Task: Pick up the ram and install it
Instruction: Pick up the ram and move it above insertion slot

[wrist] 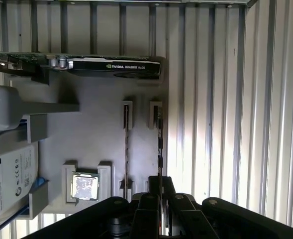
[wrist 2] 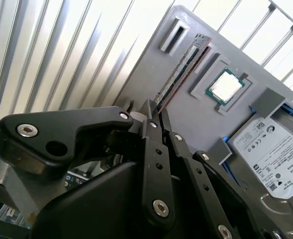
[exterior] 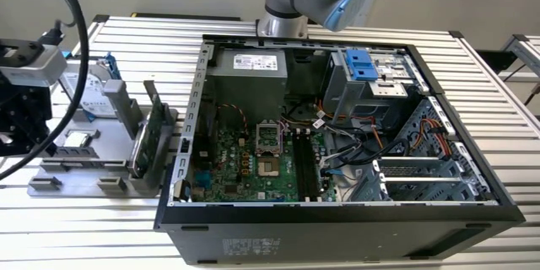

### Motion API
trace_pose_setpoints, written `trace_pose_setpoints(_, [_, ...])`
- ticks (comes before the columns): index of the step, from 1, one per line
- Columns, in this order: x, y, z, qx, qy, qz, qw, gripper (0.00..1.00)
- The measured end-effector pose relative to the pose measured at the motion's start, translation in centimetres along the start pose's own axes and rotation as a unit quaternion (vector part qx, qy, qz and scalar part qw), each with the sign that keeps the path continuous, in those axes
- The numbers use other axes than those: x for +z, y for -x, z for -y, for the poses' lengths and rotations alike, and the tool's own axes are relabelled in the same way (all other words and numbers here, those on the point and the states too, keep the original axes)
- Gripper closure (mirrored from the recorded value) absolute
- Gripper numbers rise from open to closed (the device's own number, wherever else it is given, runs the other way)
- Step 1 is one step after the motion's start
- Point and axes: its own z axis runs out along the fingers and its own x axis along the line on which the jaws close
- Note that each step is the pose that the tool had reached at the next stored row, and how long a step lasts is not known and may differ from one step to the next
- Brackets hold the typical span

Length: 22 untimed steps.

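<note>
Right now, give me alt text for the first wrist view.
The tool sits at one end of the ram, which is held on edge above a grey holder. A processor chip, hard drive and graphics card sit in the holder.

White printed labels sit on the hard drive and the power supply; a line of white lettering runs along the graphics card.

My black gripper pinches one end of the ram, held edgewise above a gray tray near a processor and hard drive.
</note>
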Motion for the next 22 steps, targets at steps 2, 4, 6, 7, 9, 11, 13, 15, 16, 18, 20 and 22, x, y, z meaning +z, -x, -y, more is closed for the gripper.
trace_pose_setpoints(2, [-0.2, 0.0, 0.0, 0.0, 0.0, 0.0, 1.0, 1.0])
trace_pose_setpoints(4, [-0.39, 0.01, 0.0, 0.0, 0.0, 0.0, 1.0, 1.0])
trace_pose_setpoints(6, [-0.57, 0.01, 0.0, 0.0, 0.0, 0.0, 1.0, 1.0])
trace_pose_setpoints(7, [-0.67, 0.01, 0.01, 0.0, 0.0, 0.0, 1.0, 1.0])
trace_pose_setpoints(9, [-0.86, 0.01, 0.01, 0.0, 0.0, 0.0, 1.0, 1.0])
trace_pose_setpoints(11, [-1.05, 0.02, 0.01, 0.0, 0.0, 0.0, 1.0, 1.0])
trace_pose_setpoints(13, [-1.23, 0.02, 0.01, 0.0, 0.0, 0.0, 1.0, 1.0])
trace_pose_setpoints(15, [-1.41, 0.02, 0.01, 0.0, 0.0, 0.0, 1.0, 1.0])
trace_pose_setpoints(16, [-1.5, 0.02, 0.01, 0.0, 0.0, 0.0, 1.0, 1.0])
trace_pose_setpoints(18, [-1.69, 0.03, 0.01, 0.0, 0.0, 0.0, 1.0, 1.0])
trace_pose_setpoints(20, [-1.85, 0.03, 0.01, 0.0, 0.0, 0.0, 1.0, 1.0])
trace_pose_setpoints(22, [-1.99, 0.03, 0.01, 0.0, 0.0, 0.0, 1.0, 1.0])
